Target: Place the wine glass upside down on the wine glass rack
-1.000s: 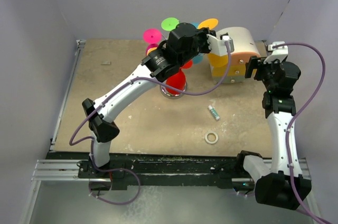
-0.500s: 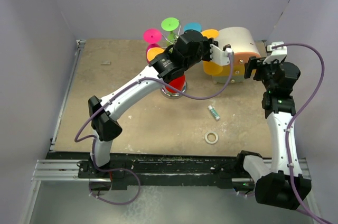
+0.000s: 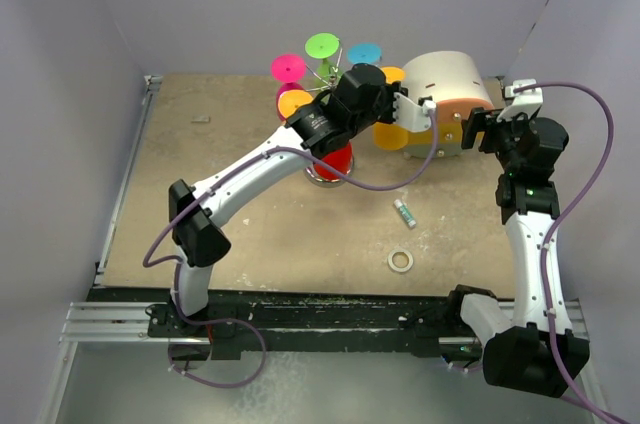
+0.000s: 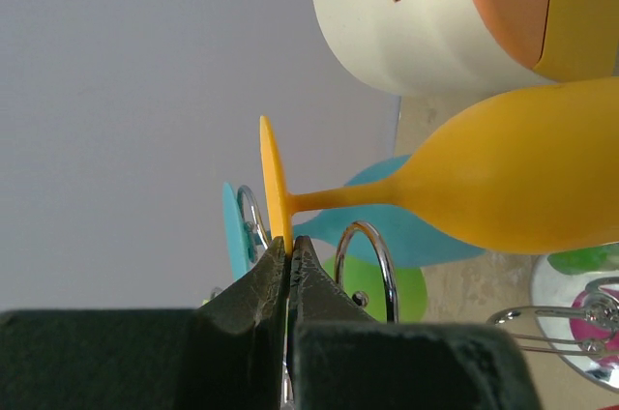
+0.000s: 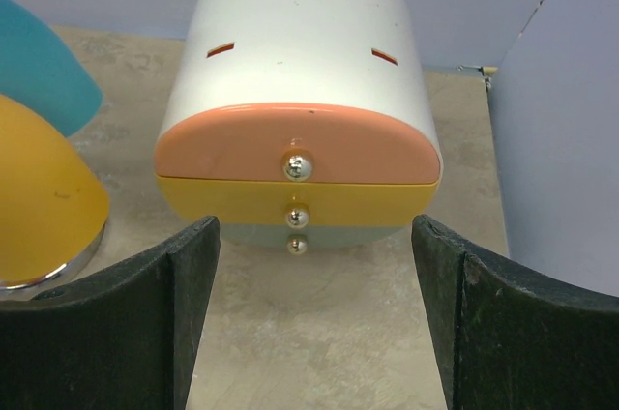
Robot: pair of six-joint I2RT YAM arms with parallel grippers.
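The table fills only the middle of my top view. My left arm stretches far forward and to the right, elbow low, its wrist rolled over the rack. My right arm stands nearly upright at the right edge, its wrist bent toward the box.

The rack is mostly buried under the left arm and the other glasses; I see only its base and a few chrome loops. The orange glass hangs between rack and box, foot up and bowl down. Whether the foot sits in a loop I can't make out, and the wrist view cuts off the bowl.

The left gripper is pinched tight on the rim of the glass's foot. The right gripper gapes wide, holding nothing, with the box framed between its fingers.

A tube and a tape ring lie on the table nearer me
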